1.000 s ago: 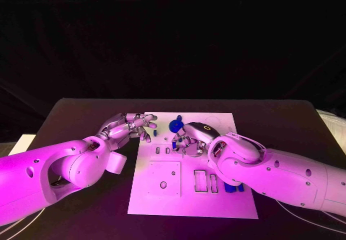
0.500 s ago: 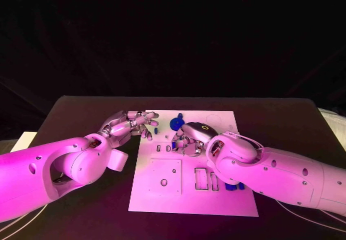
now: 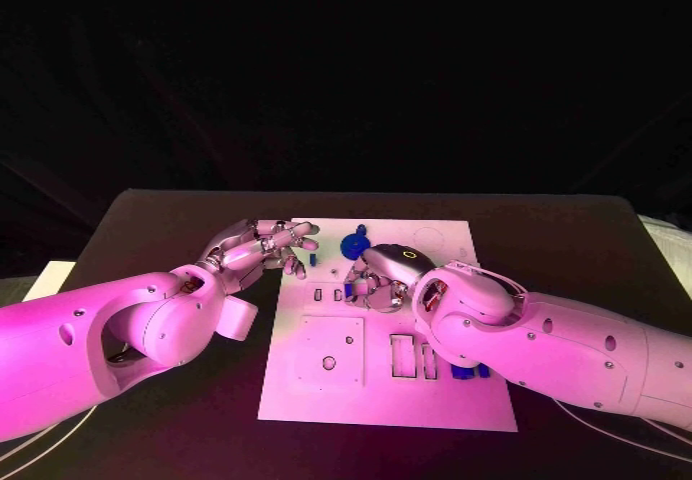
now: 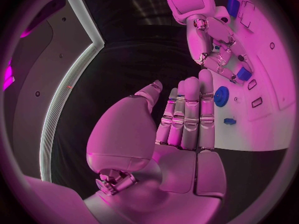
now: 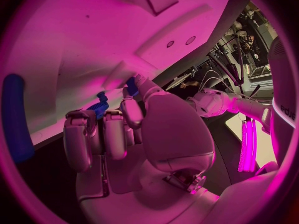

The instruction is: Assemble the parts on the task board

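Note:
The white task board (image 3: 325,400) lies in the middle of the black table. My right hand (image 3: 378,280) hovers low over its far middle, fingers curled down, and pinches a small blue part (image 5: 98,107) above the board; the same part (image 4: 243,73) shows under its fingertips. My left hand (image 3: 270,246) is at the board's far left edge, fingers (image 4: 190,109) straight and holding nothing. A blue gear (image 3: 353,243) lies on the board between the two hands. Beside the gear (image 4: 221,96) lies a small blue piece (image 4: 229,120).
Two slots (image 3: 411,357) are cut in the board's middle, with a raised square plate (image 3: 330,352) to their left. More blue parts (image 3: 464,371) lie by my right forearm. A long blue part (image 5: 14,114) rests on the board. Black table (image 3: 159,215) surrounds the board.
Both hands stay about where they were. The left hand's fingers have stayed still.

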